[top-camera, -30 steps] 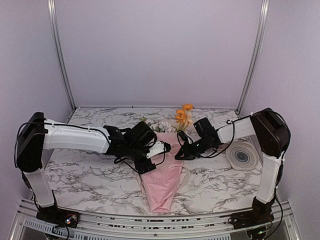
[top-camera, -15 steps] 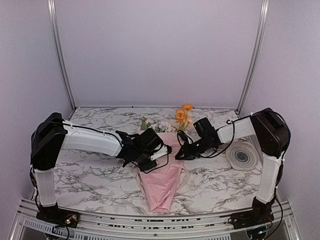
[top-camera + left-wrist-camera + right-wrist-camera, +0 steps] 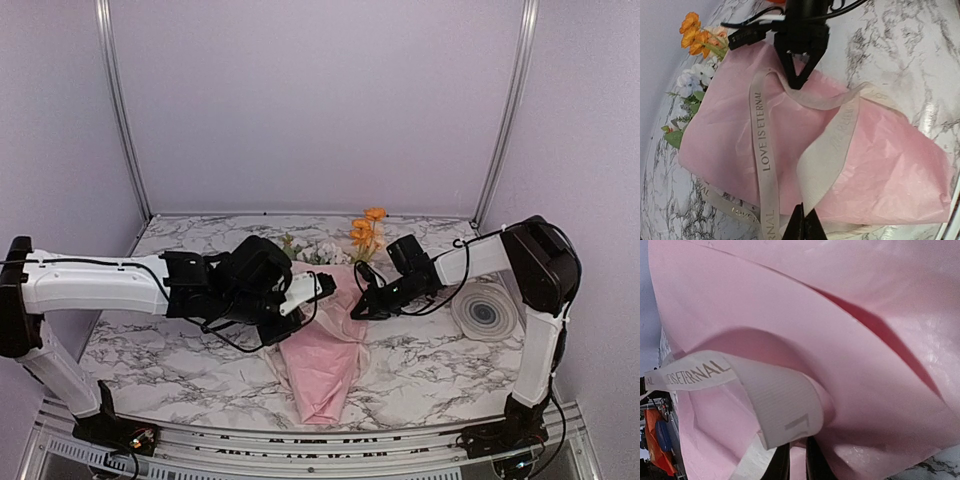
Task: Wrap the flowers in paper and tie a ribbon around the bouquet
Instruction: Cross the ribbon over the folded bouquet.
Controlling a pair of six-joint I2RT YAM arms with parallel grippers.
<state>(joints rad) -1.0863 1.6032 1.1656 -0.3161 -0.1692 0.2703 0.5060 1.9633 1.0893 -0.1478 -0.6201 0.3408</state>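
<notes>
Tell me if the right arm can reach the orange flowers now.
Probably: the right pincer is slightly open by the ribbon. The orange flowers lie close beyond it, nothing between.

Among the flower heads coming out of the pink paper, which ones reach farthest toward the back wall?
The orange flowers, on the bunch's right side. The white flowers beside them stay close to the paper.

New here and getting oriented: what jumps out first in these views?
A pink paper cone lies centred on the marble table, orange flowers poking out its far end. A cream ribbon lettered LOVE IS ETERNAL loops across it, pinched by the left jaws, with the right jaws slightly open beside it.
</notes>
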